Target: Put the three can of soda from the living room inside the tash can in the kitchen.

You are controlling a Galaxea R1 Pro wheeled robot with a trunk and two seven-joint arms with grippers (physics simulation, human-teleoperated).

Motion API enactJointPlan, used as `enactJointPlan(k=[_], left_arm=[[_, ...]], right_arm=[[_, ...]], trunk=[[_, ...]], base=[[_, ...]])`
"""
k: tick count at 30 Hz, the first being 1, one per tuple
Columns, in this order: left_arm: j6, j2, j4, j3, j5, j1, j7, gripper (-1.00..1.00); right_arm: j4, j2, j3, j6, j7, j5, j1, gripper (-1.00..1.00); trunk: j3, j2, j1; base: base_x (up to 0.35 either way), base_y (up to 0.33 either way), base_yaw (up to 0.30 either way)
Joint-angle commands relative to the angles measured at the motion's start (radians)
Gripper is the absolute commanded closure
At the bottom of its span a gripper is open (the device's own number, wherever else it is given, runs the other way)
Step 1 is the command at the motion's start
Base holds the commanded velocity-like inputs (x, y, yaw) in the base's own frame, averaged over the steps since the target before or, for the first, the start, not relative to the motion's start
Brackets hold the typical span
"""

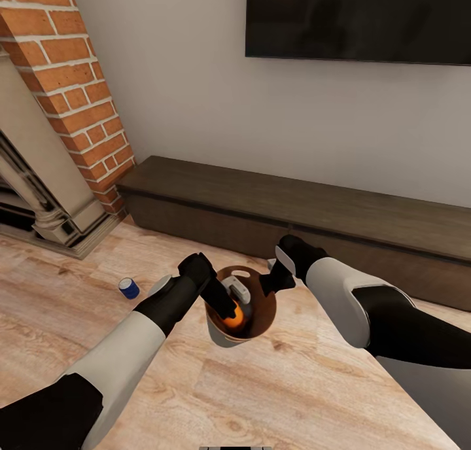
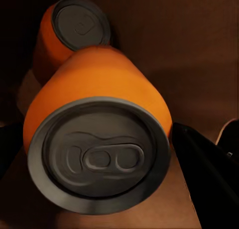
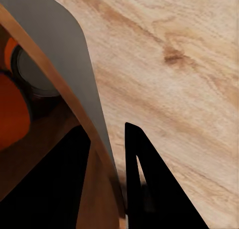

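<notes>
No readable text anywhere. Orange can [image 2: 94, 104] has plain sides, lid shows only the embossed pull tab. Blue can [image 1: 129, 288] at left of head view is too small to read any label. TV [image 1: 358, 18] upper right is blank.

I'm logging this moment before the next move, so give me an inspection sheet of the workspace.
Surface: wood floor, bare planks.
Job's things: trash can held between both arms; orange can inside it, a second orange-looking can behind; blue can on the floor.
Clutter: nothing seen.
Grippers: left gripper inside the trash can around the orange can; right gripper clamped on the rim.
Cables: nothing seen.
Surroundings: brick fireplace, dark low cabinet, wall TV.
</notes>
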Motion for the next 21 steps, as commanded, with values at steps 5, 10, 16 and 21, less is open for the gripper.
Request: enactJointPlan(k=[5, 10, 16, 21], left_arm=[[-0.002, 0.0, 0.01, 0.0, 0.003, 0.0, 0.02, 1.0], [-0.002, -0.001, 0.036, -0.001, 0.005, 0.0, 0.026, 1.0], [-0.001, -0.001, 0.062, -0.001, 0.004, 0.0, 0.028, 1.0], [-0.001, -0.001, 0.069, -0.001, 0.003, 0.0, 0.029, -1.0]], right_arm=[[0.0, 0.0, -0.026, 0.002, 0.002, -0.035, 0.0, 1.0], [0.0, 0.0, -0.026, 0.002, 0.002, -0.035, -0.001, 1.0], [0.0, 0.0, -0.025, 0.002, 0.002, -0.035, -0.002, 1.0], [0.0, 0.0, -0.026, 0.002, 0.002, -0.035, -0.002, 1.0]], trunk=[[0.0, 0.0, 0.0], [0.0, 0.0, 0.0], [0.0, 0.0, 0.0], [0.0, 0.0, 0.0]], base=[[0.0, 0.0, 0.0], [0.0, 0.0, 0.0], [0.0, 0.0, 0.0], [0.0, 0.0, 0.0]])
